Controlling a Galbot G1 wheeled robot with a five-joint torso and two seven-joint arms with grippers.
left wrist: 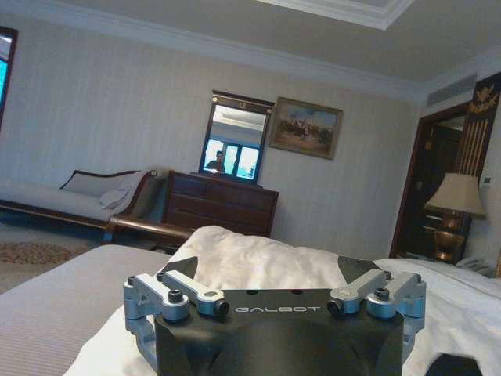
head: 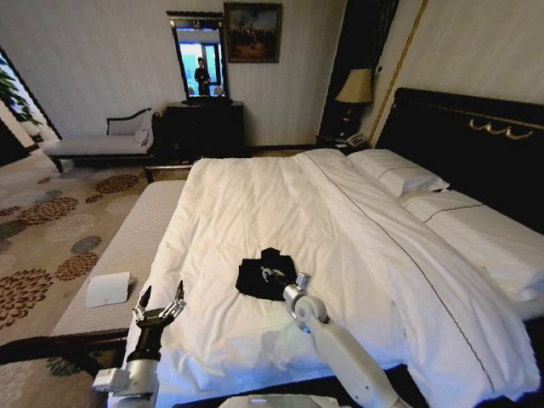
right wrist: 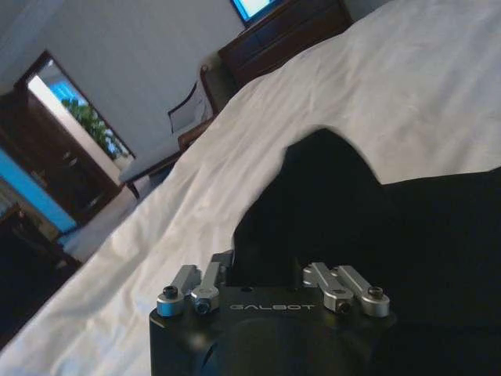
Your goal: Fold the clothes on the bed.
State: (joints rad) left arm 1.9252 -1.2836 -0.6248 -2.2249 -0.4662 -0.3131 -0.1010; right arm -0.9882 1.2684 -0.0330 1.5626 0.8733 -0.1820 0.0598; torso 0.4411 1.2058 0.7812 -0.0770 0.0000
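I see the black T-shirt [head: 265, 274] lying folded on the white duvet near the foot side of the bed [head: 255, 204], close to my edge. My right end effector [head: 274, 275] is over the middle of the shirt, fingers against the fabric; I cannot tell whether it has clenched. My left end effector [head: 159, 307] hovers released, fingers spread, over the bed's left edge, well apart from the shirt.

The large bed [head: 255, 212] with white duvet and dark wooden headboard carries a folded black soft-fabric T-shirt [head: 262, 274] near its foot and white pillows [head: 399, 172] by the headboard.
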